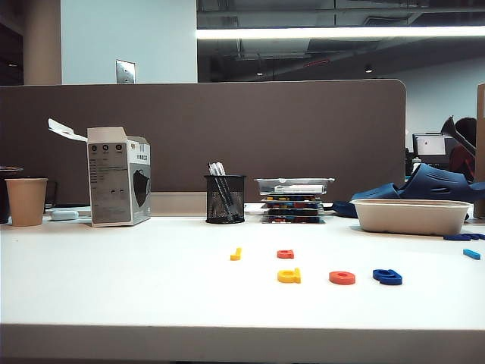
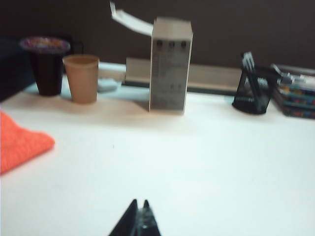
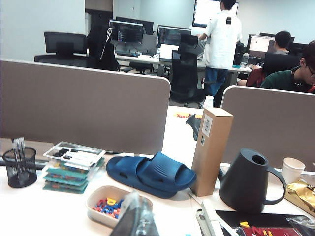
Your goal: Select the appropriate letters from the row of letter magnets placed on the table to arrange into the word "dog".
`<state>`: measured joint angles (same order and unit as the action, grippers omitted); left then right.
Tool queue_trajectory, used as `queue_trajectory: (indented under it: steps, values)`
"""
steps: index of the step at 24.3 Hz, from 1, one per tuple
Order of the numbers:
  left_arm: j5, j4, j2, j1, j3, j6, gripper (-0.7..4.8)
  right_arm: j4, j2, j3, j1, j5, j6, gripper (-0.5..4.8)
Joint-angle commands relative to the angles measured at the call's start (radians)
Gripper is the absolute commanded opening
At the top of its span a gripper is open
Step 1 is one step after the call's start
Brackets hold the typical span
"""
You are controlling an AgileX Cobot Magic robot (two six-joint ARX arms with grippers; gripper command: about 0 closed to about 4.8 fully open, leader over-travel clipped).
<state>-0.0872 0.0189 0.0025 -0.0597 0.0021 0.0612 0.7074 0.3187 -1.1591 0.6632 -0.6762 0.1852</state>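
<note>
On the white table point(image 1: 114, 288), in the exterior view, a yellow "d" point(image 1: 289, 276), a red ring "o" point(image 1: 342, 277) and a dark blue "g" point(image 1: 387, 277) lie side by side in a front line. Behind them lie a thin yellow stick letter point(image 1: 236, 254) and a small red letter point(image 1: 285, 254). A light blue letter point(image 1: 471, 254) lies far right. Neither gripper shows in the exterior view. My left gripper point(image 2: 140, 201) is shut and empty over bare table. My right gripper point(image 3: 134, 194) is shut and empty, in front of a tray point(image 3: 93, 209) of loose letters.
Along the back stand a paper cup point(image 1: 26, 201), a grey carton point(image 1: 117, 176), a mesh pen cup point(image 1: 225, 199), stacked clear cases point(image 1: 294, 199), a beige tray point(image 1: 411, 215) and a blue slipper point(image 1: 424, 182). An orange cloth point(image 2: 19, 145) lies beside the left gripper.
</note>
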Motion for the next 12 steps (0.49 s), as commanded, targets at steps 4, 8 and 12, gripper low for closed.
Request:
queue_trajectory:
  steps: [4,8,12]
  values:
    - [-0.003,0.022,-0.001,0.000,0.005,0.002,-0.05,-0.056,0.001,-0.002,0.000,0.028,-0.006,-0.08]
    - [-0.003,0.050,-0.001,0.000,0.005,0.002,-0.05,-0.053,0.001,-0.002,0.000,0.028,-0.030,-0.08]
    - [-0.003,0.054,-0.001,0.000,0.005,0.002,-0.05,-0.046,0.002,-0.002,-0.006,0.028,-0.037,-0.09]
